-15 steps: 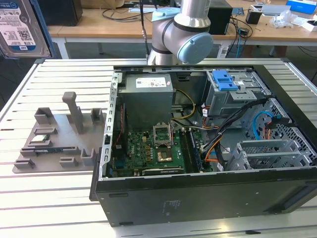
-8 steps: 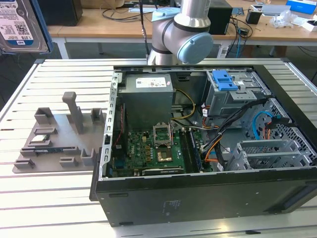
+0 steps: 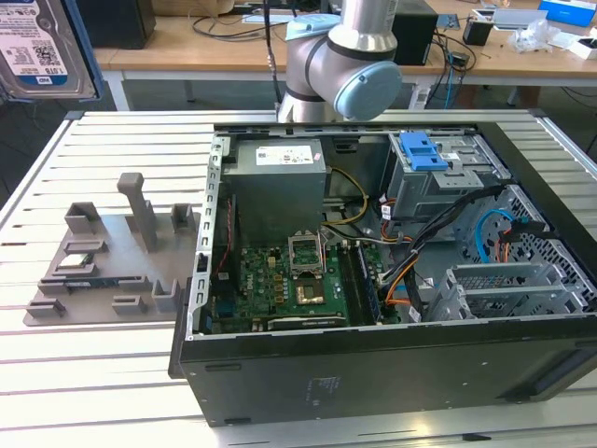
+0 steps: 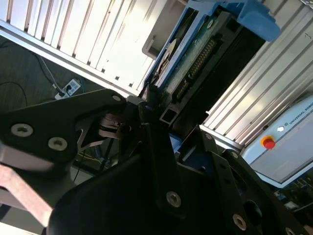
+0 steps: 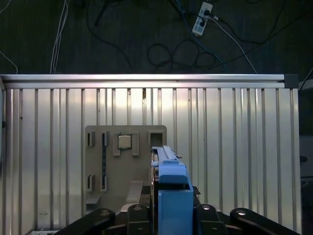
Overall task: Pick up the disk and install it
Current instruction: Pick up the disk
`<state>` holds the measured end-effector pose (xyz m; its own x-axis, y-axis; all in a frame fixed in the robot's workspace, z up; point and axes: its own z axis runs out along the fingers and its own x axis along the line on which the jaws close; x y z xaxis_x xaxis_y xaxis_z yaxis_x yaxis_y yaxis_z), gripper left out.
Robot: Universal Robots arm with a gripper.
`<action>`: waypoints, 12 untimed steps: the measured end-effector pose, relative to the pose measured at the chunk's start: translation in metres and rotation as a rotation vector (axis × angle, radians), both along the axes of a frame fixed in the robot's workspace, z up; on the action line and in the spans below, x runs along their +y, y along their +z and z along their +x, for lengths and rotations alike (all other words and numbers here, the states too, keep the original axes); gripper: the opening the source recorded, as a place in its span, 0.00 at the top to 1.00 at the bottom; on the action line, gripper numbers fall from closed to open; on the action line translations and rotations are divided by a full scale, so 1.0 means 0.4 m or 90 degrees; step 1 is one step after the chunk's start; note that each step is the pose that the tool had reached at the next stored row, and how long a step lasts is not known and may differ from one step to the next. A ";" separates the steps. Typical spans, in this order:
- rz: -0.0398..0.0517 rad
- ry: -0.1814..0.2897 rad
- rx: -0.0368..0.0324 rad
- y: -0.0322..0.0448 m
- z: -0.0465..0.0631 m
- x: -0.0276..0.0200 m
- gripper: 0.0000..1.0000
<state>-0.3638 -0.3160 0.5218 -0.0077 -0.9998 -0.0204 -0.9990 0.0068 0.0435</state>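
Slatted aluminium table [image 5: 234, 147] lies wide open far below the claw [image 5: 172, 215], which is clamped tight on the disk [image 5: 168, 181]! The disk's long axis runs out past the fingertips, edge-on, toward the grey fixture tray [image 5: 124, 166]. Second wrist view catches its green circuit board [image 4: 200, 54]; exterior view its label [image 3: 37, 42], well clear of the open computer case [image 3: 392, 280].

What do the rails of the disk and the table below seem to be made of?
The rails of the disk look like blue plastic: matte, evenly coloured, moulded edges. Beneath, the table looks like bare aluminium: silvery ribbed slats with a soft sheen; the exact metal is uncertain.
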 end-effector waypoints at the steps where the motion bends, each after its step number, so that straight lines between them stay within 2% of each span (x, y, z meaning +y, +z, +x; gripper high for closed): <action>1: 0.0000 0.000 0.0001 0.000 0.017 0.000 0.63; 4: 0.0000 0.000 0.0000 0.000 0.050 0.000 0.63; 8: 0.0000 0.000 0.0001 0.000 0.077 0.000 0.63; 10: 0.0000 0.000 0.0000 0.000 0.103 0.000 0.63; 12: 0.0000 0.000 0.0000 0.000 0.117 0.000 0.63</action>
<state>-0.3170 -0.3161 0.5218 -0.0075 -0.9998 -0.0204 -0.9990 0.0066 0.0436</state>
